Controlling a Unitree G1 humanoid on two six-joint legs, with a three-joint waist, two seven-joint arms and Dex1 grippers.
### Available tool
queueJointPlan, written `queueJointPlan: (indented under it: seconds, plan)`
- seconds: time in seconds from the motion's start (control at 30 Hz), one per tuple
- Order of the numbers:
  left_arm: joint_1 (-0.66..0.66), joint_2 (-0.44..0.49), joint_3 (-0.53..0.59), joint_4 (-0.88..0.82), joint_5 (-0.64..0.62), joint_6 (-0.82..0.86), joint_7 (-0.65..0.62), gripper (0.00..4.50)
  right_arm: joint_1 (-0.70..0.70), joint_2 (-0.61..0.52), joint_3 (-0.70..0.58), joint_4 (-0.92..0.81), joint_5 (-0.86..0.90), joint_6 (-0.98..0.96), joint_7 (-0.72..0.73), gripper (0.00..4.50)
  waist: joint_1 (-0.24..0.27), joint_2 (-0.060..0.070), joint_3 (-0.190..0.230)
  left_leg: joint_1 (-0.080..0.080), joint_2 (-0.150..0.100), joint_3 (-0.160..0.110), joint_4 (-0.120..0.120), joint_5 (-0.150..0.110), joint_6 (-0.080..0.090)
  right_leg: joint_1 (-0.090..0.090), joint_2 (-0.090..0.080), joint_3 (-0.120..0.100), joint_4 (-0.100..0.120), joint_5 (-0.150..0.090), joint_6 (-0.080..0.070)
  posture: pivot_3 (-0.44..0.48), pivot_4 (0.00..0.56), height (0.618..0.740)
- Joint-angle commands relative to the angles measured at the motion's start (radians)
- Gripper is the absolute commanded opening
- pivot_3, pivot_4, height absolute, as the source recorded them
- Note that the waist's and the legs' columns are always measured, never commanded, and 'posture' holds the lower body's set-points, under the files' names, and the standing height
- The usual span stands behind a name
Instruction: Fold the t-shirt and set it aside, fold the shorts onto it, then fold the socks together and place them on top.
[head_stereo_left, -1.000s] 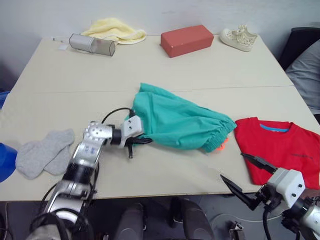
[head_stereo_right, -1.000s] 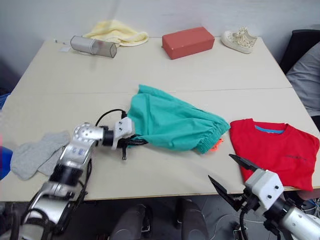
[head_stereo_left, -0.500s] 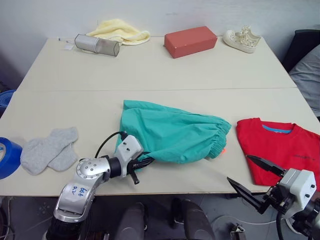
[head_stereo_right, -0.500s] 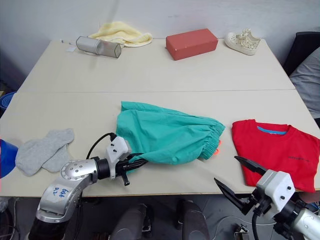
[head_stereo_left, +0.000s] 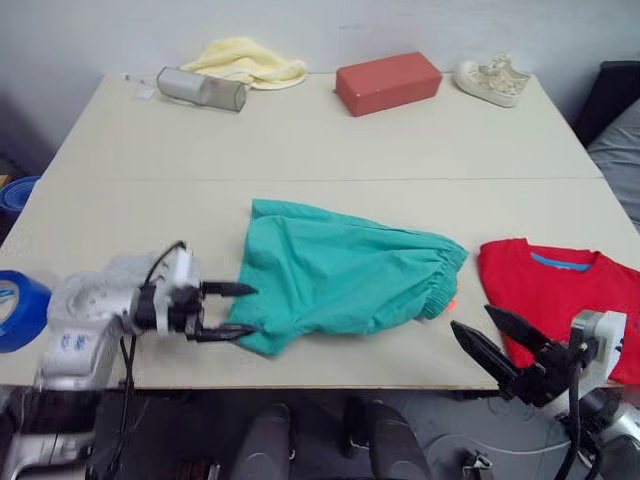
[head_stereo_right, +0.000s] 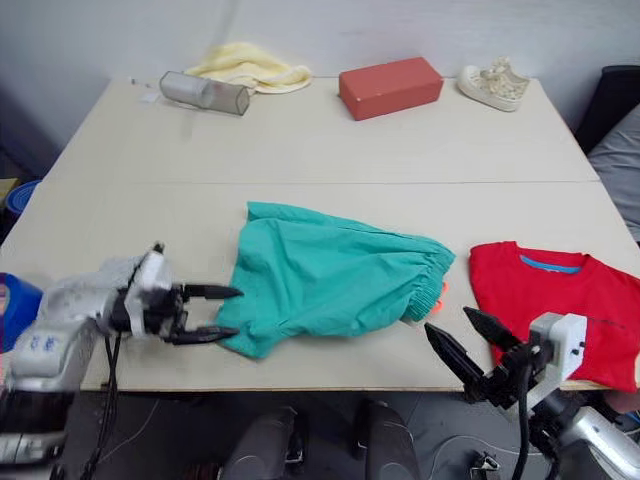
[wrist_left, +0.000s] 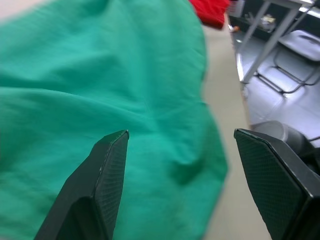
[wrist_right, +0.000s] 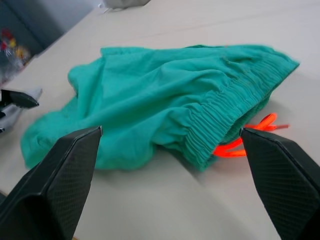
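The teal shorts (head_stereo_left: 340, 285) lie flat mid-table, waistband to the right, with the orange drawstring (wrist_right: 250, 142) poking out. My left gripper (head_stereo_left: 253, 308) is open at their near left corner, its fingers astride the fabric edge (wrist_left: 150, 115) and gripping nothing. To the right lies the folded red t-shirt (head_stereo_left: 565, 295). Off the front edge, my right gripper (head_stereo_left: 472, 318) hangs open and empty, pointing toward the shorts (wrist_right: 170, 100). My left forearm covers most of the socks; a grey edge of them (head_stereo_left: 118, 268) shows.
At the back stand a yellow cloth (head_stereo_left: 245, 60), a silver cylinder (head_stereo_left: 200, 88), a red box (head_stereo_left: 388, 82) and a cream shoe (head_stereo_left: 493, 78). A blue tape roll (head_stereo_left: 18, 310) sits at the left edge. A dark chair (head_stereo_left: 615, 90) stands at the far right.
My left gripper drew the shorts' corner toward the front, then opened and let it go, backing off to the left. The shorts now lie flatter. The right gripper stayed open.
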Motion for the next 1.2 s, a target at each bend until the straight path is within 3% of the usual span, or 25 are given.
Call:
queueJointPlan:
  seconds: [0.03, 0.17, 0.4, 0.63, 0.87, 1.0, 1.2]
  plan:
    - [-0.132, -0.089, -0.059, 0.072, 0.024, -0.086, 0.039, 3.36, -0.056, 0.039, 0.071, -0.019, 0.17, 0.039, -0.24, 4.5, 0.001, 0.0, 0.0, 0.0, -0.001, 0.001, 0.0, 0.0, 0.001, 0.0, 0.0, 0.001, -0.001, 0.001, 0.002, 0.0, 0.15, 0.74]
    - [-0.242, -0.186, -0.14, 0.164, 0.097, -0.149, 0.098, 2.37, -0.149, 0.07, 0.14, 0.004, 0.15, 0.046, -0.347, 4.5, -0.005, 0.0, 0.0, 0.0, -0.002, 0.006, 0.0, -0.002, 0.01, 0.0, -0.001, 0.004, 0.0, 0.004, 0.008, 0.0, 0.15, 0.74]
    - [-0.31, -0.279, -0.246, 0.329, 0.222, -0.322, 0.144, 0.03, -0.141, -0.014, 0.172, 0.037, -0.186, -0.021, -0.125, 4.5, -0.016, -0.001, -0.001, -0.001, -0.002, 0.018, 0.0, -0.004, 0.009, -0.005, 0.0, 0.01, 0.002, 0.002, 0.013, 0.0, 0.15, 0.74]
    - [-0.319, -0.305, -0.31, 0.473, 0.352, -0.388, 0.249, 0.01, -0.142, -0.055, 0.187, 0.108, -0.413, -0.088, 0.028, 4.5, -0.021, -0.002, -0.001, 0.0, -0.003, 0.019, 0.002, -0.009, 0.018, -0.005, -0.001, 0.013, -0.001, 0.004, 0.015, 0.0, 0.15, 0.74]
    - [-0.329, -0.326, -0.297, 0.549, 0.376, -0.435, 0.308, 0.01, -0.198, -0.071, 0.246, 0.172, -0.552, -0.114, 0.129, 4.5, -0.027, -0.002, -0.001, 0.001, -0.003, 0.019, 0.003, -0.008, 0.017, -0.005, -0.001, 0.013, 0.001, 0.005, 0.014, 0.0, 0.15, 0.74]
    - [-0.326, -0.335, -0.297, 0.547, 0.374, -0.44, 0.312, 0.0, -0.28, -0.023, 0.285, 0.224, -0.605, -0.139, 0.133, 3.55, -0.027, -0.002, -0.001, 0.001, -0.003, 0.019, 0.003, -0.007, 0.016, -0.005, -0.001, 0.013, 0.002, 0.006, 0.013, 0.0, 0.15, 0.74]
    - [-0.323, -0.335, -0.296, 0.546, 0.374, -0.44, 0.313, 0.0, -0.316, -0.006, 0.295, 0.259, -0.663, -0.16, 0.158, 1.35, -0.026, -0.002, -0.001, 0.001, -0.003, 0.019, 0.003, -0.006, 0.016, -0.005, -0.001, 0.013, 0.002, 0.007, 0.013, 0.0, 0.15, 0.74]
